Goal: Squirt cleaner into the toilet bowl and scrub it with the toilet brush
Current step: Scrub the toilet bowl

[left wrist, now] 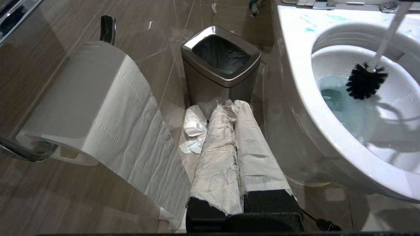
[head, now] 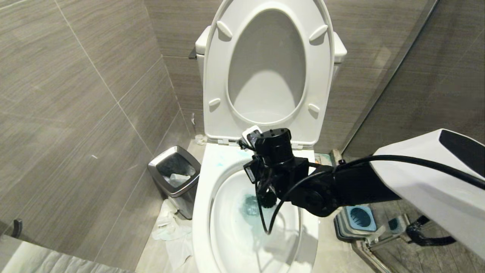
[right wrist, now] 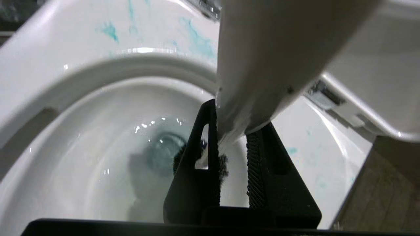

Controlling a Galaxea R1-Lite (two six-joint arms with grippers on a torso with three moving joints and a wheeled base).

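The right pincer (right wrist: 229, 170) is gripping the toilet brush (left wrist: 367, 81) by its pale handle, jaws narrowed on the shaft, at the centre of the head view over the bowl. The left pincer (left wrist: 237, 108), fingers wrapped in tissue and pressed together with nothing between them, is parked at the lower middle of its own view, pointing at the bin (left wrist: 221, 65).

The scrubbing step looks to be in hand: the cleaner (right wrist: 197, 42) is already showing as turquoise smears on the rim and a blue tint in the water. The dark bristle head is sitting low in the toilet bowl (head: 204, 212), at the right of the left wrist view, just beside the tinted water.

Next, I judge, the brush needs pressing against the basin wall and sweeping around under the rim, while the smears are lying unscrubbed on the flat top behind the opening. Farther back, the seat (head: 223, 94) is standing raised at the top of the head view.
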